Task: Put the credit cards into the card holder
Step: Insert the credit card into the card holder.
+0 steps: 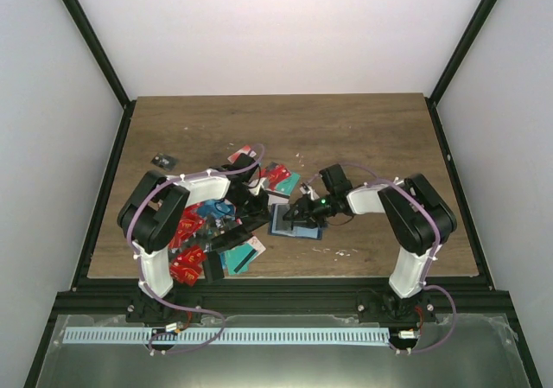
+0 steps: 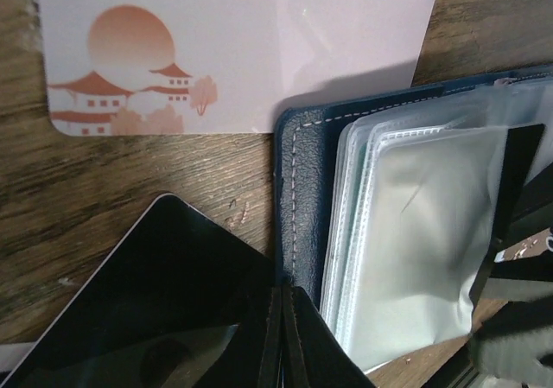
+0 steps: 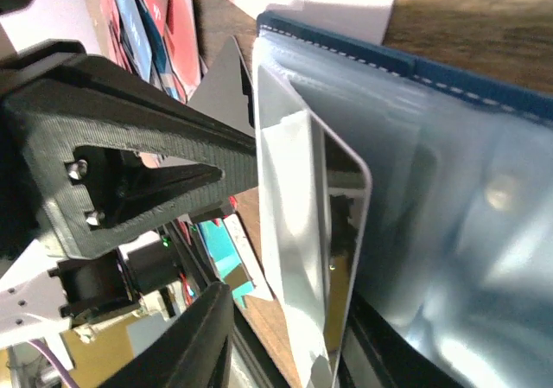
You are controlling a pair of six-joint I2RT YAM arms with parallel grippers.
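The dark blue card holder [image 1: 298,227] lies open mid-table, its clear sleeves [image 2: 415,232] showing. My left gripper [image 2: 289,332] is shut on the edge of its blue cover [image 2: 302,181]; in the top view it [image 1: 257,208] is at the holder's left side. My right gripper [image 3: 294,353] stands over the sleeves with its fingers apart; a lifted sleeve [image 3: 289,232] and a glossy dark card [image 3: 344,232] stand on edge between them. In the top view it [image 1: 300,213] is over the holder. A black card [image 2: 147,293] and a white-pink card [image 2: 233,51] lie beside the holder.
Loose red cards [image 1: 187,265] and teal cards [image 1: 248,254] lie under the left arm near the front edge. More cards [image 1: 281,178] lie behind the holder. A small dark item [image 1: 162,160] lies far left. The left gripper's black frame [image 3: 130,146] is close to my right gripper.
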